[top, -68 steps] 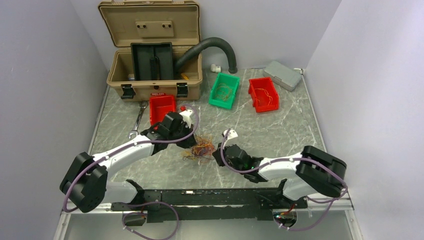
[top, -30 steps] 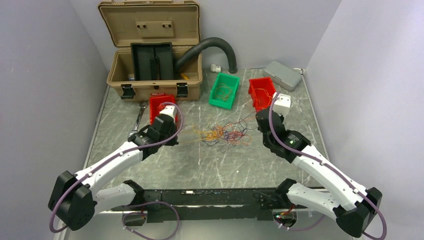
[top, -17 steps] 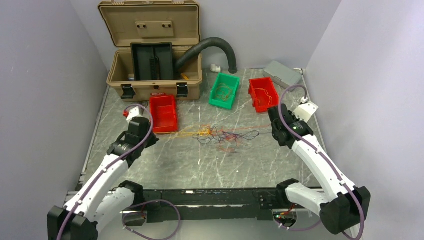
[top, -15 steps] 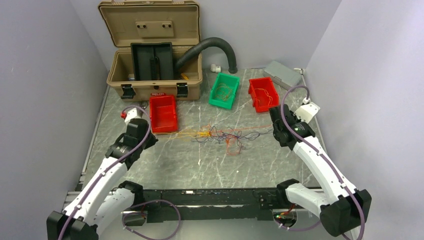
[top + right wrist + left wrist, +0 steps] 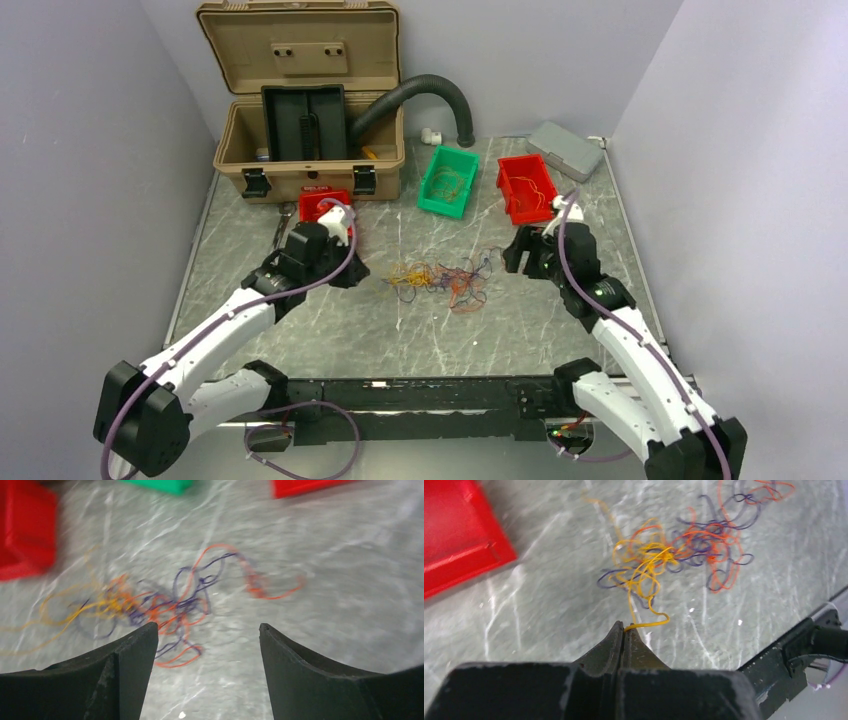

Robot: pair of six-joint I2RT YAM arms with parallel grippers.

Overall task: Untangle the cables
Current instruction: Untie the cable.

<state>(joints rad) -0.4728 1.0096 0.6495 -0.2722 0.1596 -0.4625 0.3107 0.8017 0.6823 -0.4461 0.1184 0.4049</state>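
Observation:
The cables (image 5: pixel 442 281) are a loose tangle of thin yellow, orange and dark purple wires lying mid-table between the two arms. In the left wrist view the yellow strands (image 5: pixel 644 565) sit on the near side and the orange and purple ones (image 5: pixel 716 542) beyond them. My left gripper (image 5: pixel 625 626) is shut on the end of one yellow wire, just left of the tangle (image 5: pixel 352 272). My right gripper (image 5: pixel 207 626) stands open above bare table, with the tangle (image 5: pixel 170 602) ahead of its left finger and nothing between the fingers. It hovers right of the wires (image 5: pixel 512 262).
An open tan toolbox (image 5: pixel 305 110) with a black hose (image 5: pixel 430 92) stands at the back left. A red bin (image 5: pixel 322 203) sits behind my left gripper. A green bin (image 5: pixel 449 181) and another red bin (image 5: pixel 526 188) hold coiled wires. A grey box (image 5: pixel 565 150) lies at the back right.
The right gripper has opened and let go of the wires. Both arms have moved back toward the middle, and the stretched-out wires have slackened into a loose heap.

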